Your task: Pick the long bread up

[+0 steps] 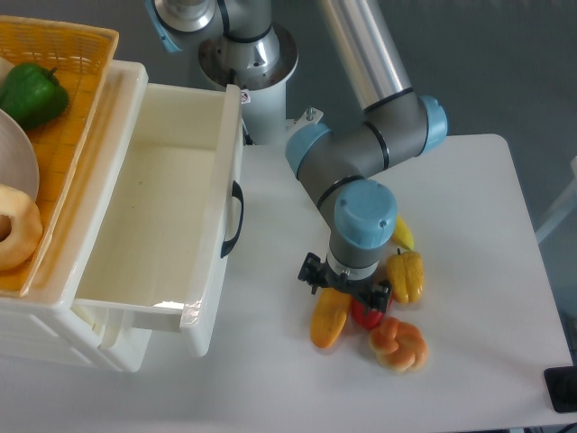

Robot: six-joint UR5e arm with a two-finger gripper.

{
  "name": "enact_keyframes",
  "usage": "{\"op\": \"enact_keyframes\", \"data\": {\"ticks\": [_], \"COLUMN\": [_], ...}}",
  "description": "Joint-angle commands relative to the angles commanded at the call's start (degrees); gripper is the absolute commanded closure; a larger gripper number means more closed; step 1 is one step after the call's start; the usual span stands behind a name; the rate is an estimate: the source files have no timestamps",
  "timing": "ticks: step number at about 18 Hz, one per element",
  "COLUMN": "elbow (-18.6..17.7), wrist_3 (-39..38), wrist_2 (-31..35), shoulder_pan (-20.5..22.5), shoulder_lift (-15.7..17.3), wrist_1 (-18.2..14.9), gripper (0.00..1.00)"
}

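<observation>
Directly under the fingers (345, 293) lies the bread (330, 317), its near end sticking out toward the table's (469, 207) front edge while the rest is hidden by the arm; the black fingers hang open above it and are not holding it. Just right of them sits a red pepper (365, 315), with a yellow pepper (406, 276) beyond it and a braided bun (397, 343) in front. Well to their left stands an open white drawer (162, 216).
</observation>
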Motion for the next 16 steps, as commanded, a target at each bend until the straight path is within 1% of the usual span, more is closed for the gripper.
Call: {"op": "enact_keyframes", "data": {"ticks": [3, 7, 11, 13, 16], "elbow": [0.79, 0.97, 0.7, -0.17, -3.59], "wrist_3": [-0.09, 0.0, 0.0, 0.09, 1.05], "wrist_2": [0.0, -0.26, -0.26, 0.17, 0.0], "shoulder_pan": [-0.26, -0.44, -0.61, -0.7, 0.52], "shoulder_lift": [-1.41, -2.46, -2.2, -0.81, 3.24], "wrist_1": [1.31, 1.58, 1.5, 1.06, 0.79], "gripper": [0.0, 0.0, 0.0, 0.0, 0.0]}}
